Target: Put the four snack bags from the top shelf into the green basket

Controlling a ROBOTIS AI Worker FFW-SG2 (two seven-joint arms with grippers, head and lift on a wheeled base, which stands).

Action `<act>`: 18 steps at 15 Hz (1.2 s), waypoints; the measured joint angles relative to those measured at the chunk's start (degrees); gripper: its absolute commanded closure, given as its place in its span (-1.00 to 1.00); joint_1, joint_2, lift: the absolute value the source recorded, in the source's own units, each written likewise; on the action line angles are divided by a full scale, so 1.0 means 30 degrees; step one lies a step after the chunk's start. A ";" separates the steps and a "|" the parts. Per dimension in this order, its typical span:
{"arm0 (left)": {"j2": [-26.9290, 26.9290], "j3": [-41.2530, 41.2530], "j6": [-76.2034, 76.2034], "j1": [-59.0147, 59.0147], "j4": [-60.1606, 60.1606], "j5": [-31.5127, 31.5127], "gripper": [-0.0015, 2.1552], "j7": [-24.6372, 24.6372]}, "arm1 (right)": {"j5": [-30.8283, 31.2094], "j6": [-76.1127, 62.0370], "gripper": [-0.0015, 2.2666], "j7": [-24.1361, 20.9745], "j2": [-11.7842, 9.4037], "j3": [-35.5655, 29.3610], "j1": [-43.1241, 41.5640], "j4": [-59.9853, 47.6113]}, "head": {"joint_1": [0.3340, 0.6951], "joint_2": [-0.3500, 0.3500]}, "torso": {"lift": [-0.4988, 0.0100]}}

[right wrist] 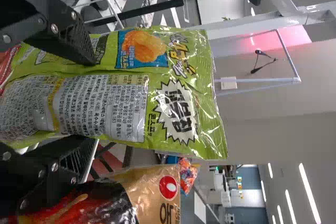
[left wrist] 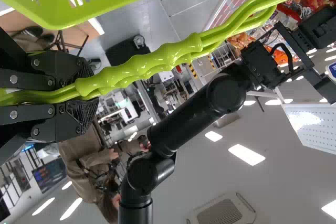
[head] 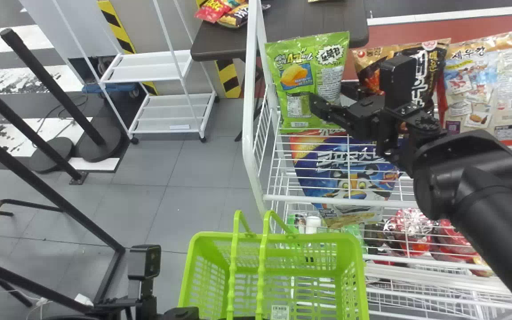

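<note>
Well, the biggest thing before me is the white wire rack [head: 248,133], beyond the green basket [head: 318,237] and off to its right. A dark table [head: 220,43] lies farther beyond the basket. The basket's handles [head: 262,249] stand raised over it. On the top shelf, past the basket, I see three snack bags upright in a row: the orange-red bag [head: 511,89] farthest to the basket's right, the brown-and-black bag [head: 369,60] next, and the green bag [head: 291,82] nearest the basket's left side. A blue bag [head: 349,164] sits lower, between that row and the basket. My right end effector [head: 332,98] is at the green bag, fingers spread apart with the bag between them. My left end effector [head: 182,313], at the basket's near side, is clamped on its handles.
</note>
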 measured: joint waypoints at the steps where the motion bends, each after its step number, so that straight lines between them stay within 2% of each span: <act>1: 0.0013 0.0022 0.0003 -0.0012 0.0001 0.0026 0.99 0.0000 | -0.0034 0.0006 0.98 0.0006 0.0000 -0.0028 0.0085 -0.0098 | 1.00 0.64 | 0.96; 4: 0.0086 0.0135 0.0030 -0.0036 0.0023 0.0162 0.99 0.0000 | 0.0066 -0.0080 0.98 0.0025 0.0000 -0.0133 0.0740 -0.1120 | 1.00 0.68 | 0.96; 7: 0.0197 0.0300 0.0030 -0.0085 0.0179 0.0439 0.99 0.0000 | 0.0297 0.0829 0.98 -0.0102 0.0000 -0.0270 0.2184 -0.3674 | 1.00 0.74 | 0.96; 11: 0.0301 0.0450 0.0019 -0.0296 0.0382 0.0683 0.99 0.0000 | 0.2145 0.3899 0.98 -0.0741 0.0000 -0.1551 0.5820 -0.9924 | 1.00 0.76 | 0.96; 18: 0.0568 0.0423 0.0087 -0.0750 0.0794 0.0837 0.99 0.0000 | 0.2334 0.7045 0.98 -0.1031 0.0000 -0.4603 1.4930 -2.2283 | 1.00 0.54 | 0.96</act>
